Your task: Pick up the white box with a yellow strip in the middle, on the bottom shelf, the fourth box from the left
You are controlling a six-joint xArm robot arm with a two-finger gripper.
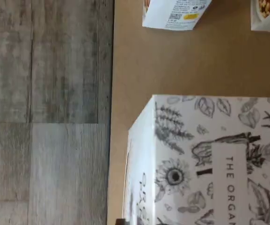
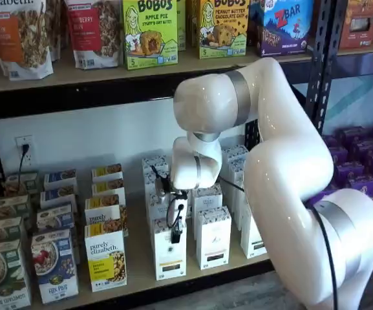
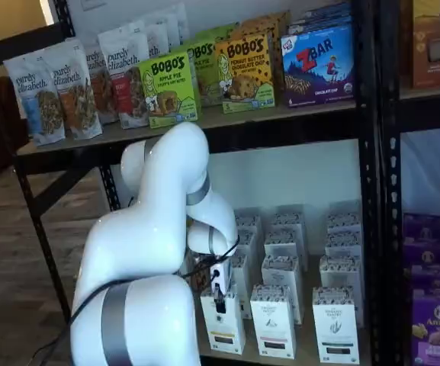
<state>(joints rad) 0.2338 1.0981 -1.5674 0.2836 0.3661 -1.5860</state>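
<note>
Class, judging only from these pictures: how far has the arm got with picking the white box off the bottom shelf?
Done: the arm has reached the claw down to the white box at the front of the bottom shelf; in both shelf views it sits at the box's top.
In hand: the grasp; the fingers have not closed yet.
Left: lifting; the box stands on the board.

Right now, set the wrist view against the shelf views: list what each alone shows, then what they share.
Wrist view only: the botanical drawings on the white box top. Shelf views only: the gripper hanging over that box, the arm, Bobo's boxes above. Shared: the plank floor, the white box and the bottom shelf.
</note>
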